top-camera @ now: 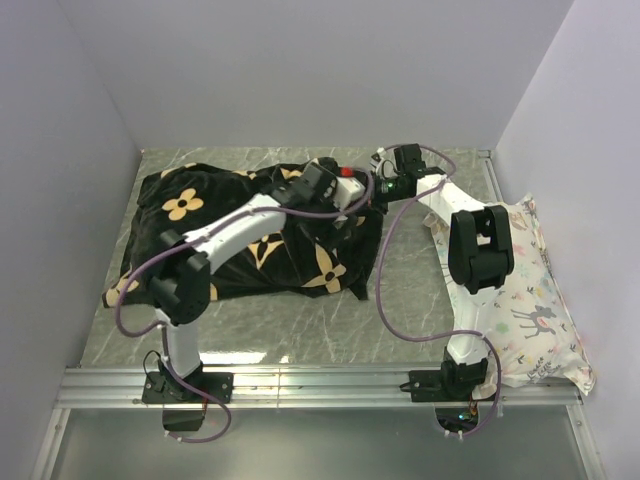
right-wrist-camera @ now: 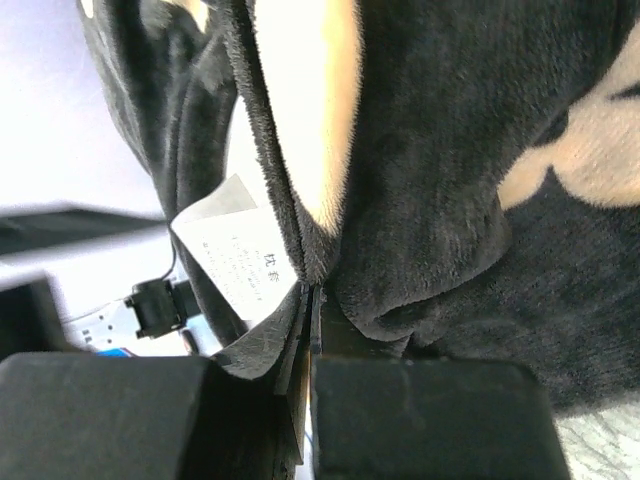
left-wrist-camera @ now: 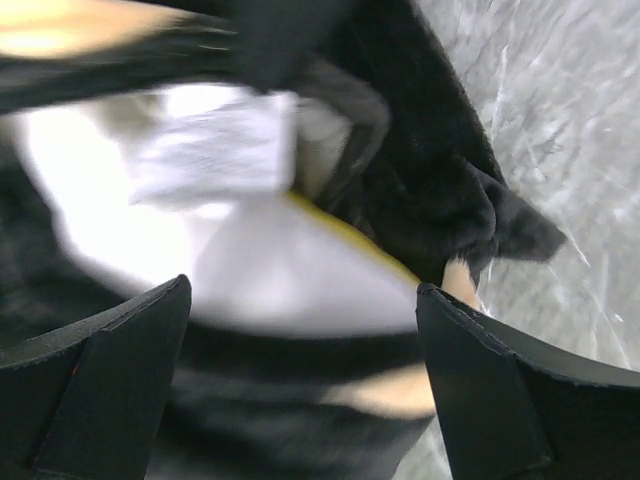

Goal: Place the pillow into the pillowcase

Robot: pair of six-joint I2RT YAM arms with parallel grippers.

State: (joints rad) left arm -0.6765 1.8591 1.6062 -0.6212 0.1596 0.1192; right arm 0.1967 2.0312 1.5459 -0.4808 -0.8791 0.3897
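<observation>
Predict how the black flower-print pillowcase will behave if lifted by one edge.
Probably floppy: the pillowcase folds and bunches where the right gripper pinches its edge. Its plush pile likely resists slipping. The pillow inside should make it sag.

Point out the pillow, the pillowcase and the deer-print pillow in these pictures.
pillow (left-wrist-camera: 290,285): left wrist view, on its exposed white face.
pillowcase (top-camera: 290,252): top external view, on its black plush upper side.
deer-print pillow (top-camera: 530,290): top external view, on its printed middle.
</observation>
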